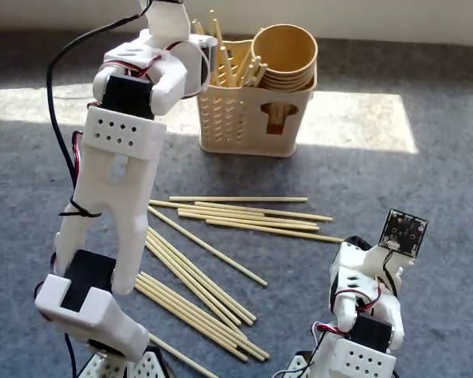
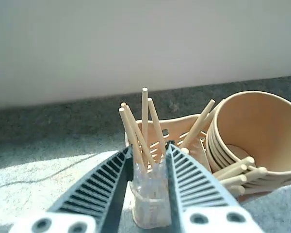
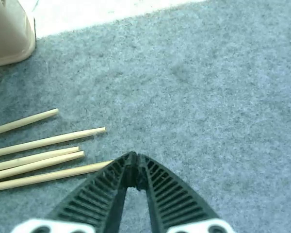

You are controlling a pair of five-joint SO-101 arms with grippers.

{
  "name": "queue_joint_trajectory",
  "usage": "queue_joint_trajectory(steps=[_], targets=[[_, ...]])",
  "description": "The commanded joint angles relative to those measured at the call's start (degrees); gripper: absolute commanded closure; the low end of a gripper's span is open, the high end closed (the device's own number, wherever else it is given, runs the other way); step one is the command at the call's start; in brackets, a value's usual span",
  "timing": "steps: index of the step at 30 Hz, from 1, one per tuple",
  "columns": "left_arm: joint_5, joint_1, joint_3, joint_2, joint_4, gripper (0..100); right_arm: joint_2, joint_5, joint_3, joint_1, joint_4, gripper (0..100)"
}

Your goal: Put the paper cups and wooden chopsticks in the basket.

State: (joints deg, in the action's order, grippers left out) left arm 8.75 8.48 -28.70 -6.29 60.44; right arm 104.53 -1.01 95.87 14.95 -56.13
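A: Progress?
B: Approx half. Paper cups (image 1: 288,51) sat nested in one stack in the basket (image 1: 236,118), far centre. A few chopsticks (image 2: 144,111) stood in it too. Loose chopsticks (image 1: 244,214) lay on the worktop (image 1: 378,189), mid and near left, many to go.
A: Tools?
B: Left tool (image 2: 150,148) was over the basket, jaws parted a bit wider than the sticks between them, prob no grip. Right tool (image 3: 134,160) was near right, closed, empty.
A: Materials?
B: Slotted beige plastic basket, thin round pale wood sticks, grey felt-like worktop.
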Motion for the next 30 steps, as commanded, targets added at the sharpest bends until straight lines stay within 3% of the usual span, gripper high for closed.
queue_joint_trajectory(steps=[1, 7, 19, 30], targets=[[-1.0, 1.4, -6.4, 1.0, 7.6, 88, 0.7, 0.2, 6.8, 0.5, 1.5, 99.2], [-1.5, 2.3, -11.6, 1.0, 15.9, 88, 0.7, 0.2, 6.8, 0.5, 1.5, 99.2], [-17.0, 14.2, -20.8, 1.0, 35.0, 88, 0.7, 0.2, 6.8, 0.5, 1.5, 99.2], [-27.5, 20.6, -16.0, 1.0, 40.1, 88, 0.7, 0.2, 6.8, 0.5, 1.5, 99.2]])
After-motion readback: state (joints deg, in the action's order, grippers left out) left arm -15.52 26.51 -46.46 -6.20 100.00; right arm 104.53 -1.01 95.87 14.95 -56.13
